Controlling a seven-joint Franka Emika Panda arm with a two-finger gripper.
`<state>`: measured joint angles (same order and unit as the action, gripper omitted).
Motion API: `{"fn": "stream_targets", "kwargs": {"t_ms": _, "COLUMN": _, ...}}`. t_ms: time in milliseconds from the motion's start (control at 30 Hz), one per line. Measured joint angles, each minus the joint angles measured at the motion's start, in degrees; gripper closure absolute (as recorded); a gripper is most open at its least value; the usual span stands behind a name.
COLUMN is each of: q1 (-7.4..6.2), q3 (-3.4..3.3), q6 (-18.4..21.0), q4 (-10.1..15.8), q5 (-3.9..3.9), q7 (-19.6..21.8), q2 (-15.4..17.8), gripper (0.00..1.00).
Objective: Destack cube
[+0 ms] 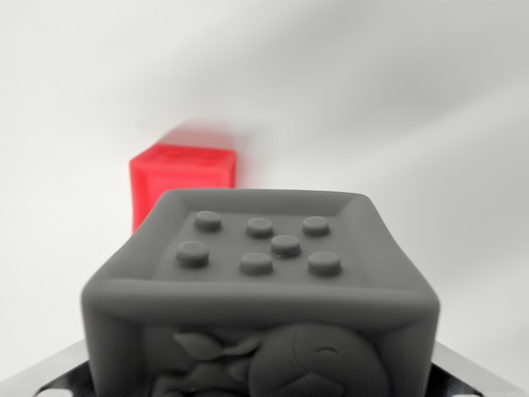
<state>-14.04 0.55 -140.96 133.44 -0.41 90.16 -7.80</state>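
The grey cube (pixel 260 294) fills the lower middle of the wrist view, very close to the camera and slightly soft in focus. Its top face is a shallow recessed panel with a raised, rounded rim all around, and seven round studs stand in that panel: three along the far row, one alone just behind the middle, and three along the near row. The front face carries a moulded relief, with leaf-like shapes on the wrist view's left and a rounded, curled form on the wrist view's right; what the relief depicts cannot be told for sure. The material looks matte and rubbery, with soft rounded edges and corners.

Behind it, toward the wrist view's left, sits a red cube (pixel 183 184), blurred, with a similar rimmed top face. The grey cube hides its lower right part, so whether the two touch cannot be told. Both are set against a plain white surface (pixel 430 124) crossed by broad soft shadows.

At the bottom corners, dark and metallic parts of the gripper (pixel 260 395) flank the grey cube on both sides. The fingers are pinching the cube.
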Motion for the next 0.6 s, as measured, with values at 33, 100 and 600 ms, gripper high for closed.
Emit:
{"fn": "stream_targets", "kwargs": {"t_ms": 33, "q1": 0.13, "q3": -0.05, "q6": -0.18, "q4": 0.21, "q5": 0.01, "q7": -0.32, "q2": 0.03, "gripper": 1.0}}
{"fn": "stream_targets", "kwargs": {"t_ms": 100, "q1": 0.35, "q3": -0.11, "q6": -0.46, "q4": 0.49, "q5": 0.02, "q7": -0.76, "q2": 0.07, "gripper": 1.0}}
{"fn": "stream_targets", "kwargs": {"t_ms": 600, "q1": 2.3, "q3": -0.92, "q6": -2.93, "q4": 3.1, "q5": 0.18, "q7": -5.27, "q2": 0.21, "gripper": 1.0}}
